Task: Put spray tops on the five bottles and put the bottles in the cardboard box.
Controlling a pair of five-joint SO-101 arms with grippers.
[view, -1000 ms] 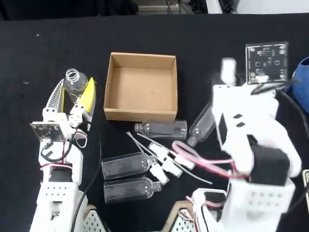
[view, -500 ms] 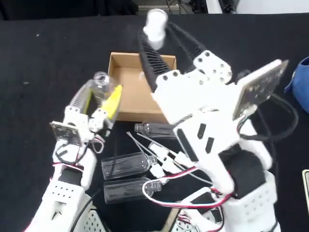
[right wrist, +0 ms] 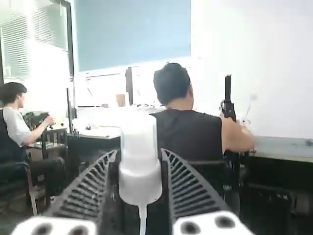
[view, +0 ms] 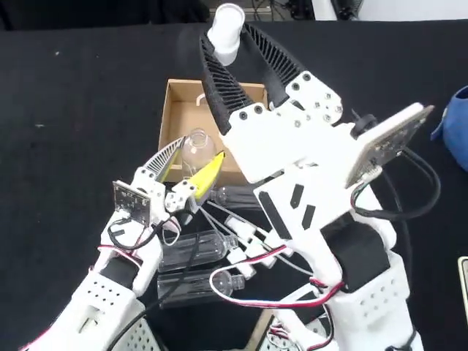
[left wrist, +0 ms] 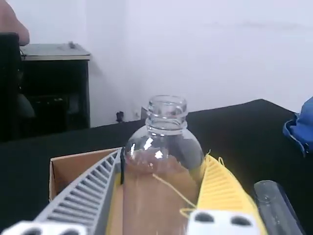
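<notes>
My left gripper (view: pixel 191 155) is shut on a clear bottle (view: pixel 196 146), held upright over the near edge of the cardboard box (view: pixel 178 111); its open neck (left wrist: pixel 167 108) points up between the grey and yellow fingers (left wrist: pixel 222 188). My right gripper (view: pixel 232 45) is raised high over the box's far side, shut on a white spray top (view: pixel 225 31) whose tube hangs down (right wrist: pixel 140 166). Four more clear bottles (view: pixel 191 248) (view: pixel 191 287) (view: pixel 235 196) lie on the black table near the front, with loose spray tops (view: pixel 245 232) among them.
The right arm's white body (view: pixel 329 219) covers the table's right half. A blue object (view: pixel 457 117) sits at the right edge. People sit in the room behind, seen in the right wrist view.
The left gripper has carried its bottle right, toward the box's near edge. The right arm swung left and up with the spray top, from the table's right to above the box.
</notes>
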